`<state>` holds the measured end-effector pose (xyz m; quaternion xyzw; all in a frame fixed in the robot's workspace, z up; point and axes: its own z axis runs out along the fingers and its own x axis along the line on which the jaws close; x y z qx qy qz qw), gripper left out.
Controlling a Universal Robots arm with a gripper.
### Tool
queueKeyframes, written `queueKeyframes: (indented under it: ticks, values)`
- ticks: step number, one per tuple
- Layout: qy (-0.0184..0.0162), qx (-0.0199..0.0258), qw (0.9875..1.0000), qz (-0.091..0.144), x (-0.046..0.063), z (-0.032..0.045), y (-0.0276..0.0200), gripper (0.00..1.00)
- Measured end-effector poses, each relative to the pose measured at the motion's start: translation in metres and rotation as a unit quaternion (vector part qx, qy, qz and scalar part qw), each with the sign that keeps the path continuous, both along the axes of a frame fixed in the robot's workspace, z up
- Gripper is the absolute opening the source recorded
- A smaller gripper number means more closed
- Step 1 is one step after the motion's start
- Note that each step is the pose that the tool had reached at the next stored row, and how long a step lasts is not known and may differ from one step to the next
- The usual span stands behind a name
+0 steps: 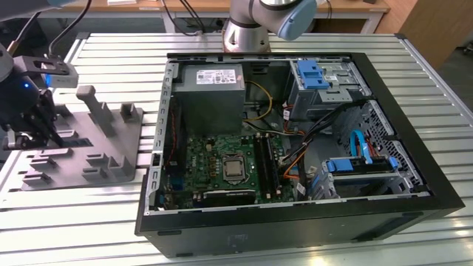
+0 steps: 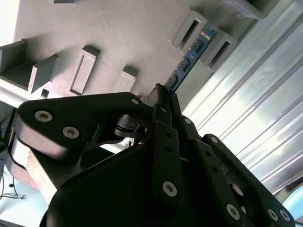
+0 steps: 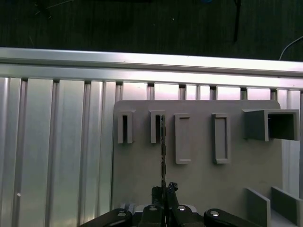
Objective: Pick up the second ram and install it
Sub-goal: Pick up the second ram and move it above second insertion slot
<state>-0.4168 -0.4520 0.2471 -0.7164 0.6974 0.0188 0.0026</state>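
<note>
The second ram (image 2: 190, 59) is a slim board with black chips, seen edge-on as a thin dark line (image 3: 163, 151) in the first wrist view. Its far end lies between two raised grey holder blocks (image 2: 189, 29) of the fixture plate (image 3: 199, 179). My gripper (image 2: 163, 94) is shut on the near end of the stick, with its black fingers (image 3: 156, 194) pinching it from both sides. In the exterior view the gripper (image 1: 33, 136) hangs over the grey fixture (image 1: 111, 160) at that view's far left, away from the open computer case (image 1: 414, 183).
The motherboard (image 1: 221, 166) lies in the case floor with long black memory slots (image 1: 265, 160) beside the processor socket. Cables, a power supply (image 1: 210, 94) and blue drive bays (image 1: 314, 75) crowd the case. Upright posts (image 1: 96, 108) stand on the fixture. Ribbed metal tabletop (image 1: 74, 205) surrounds everything.
</note>
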Motion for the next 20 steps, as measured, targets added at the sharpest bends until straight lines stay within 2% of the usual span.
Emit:
queueKeyframes:
  ticks: [20]
  values:
    - [0.0, 0.0, 1.0, 0.0, 0.0, 0.0154, 0.0, 0.14]
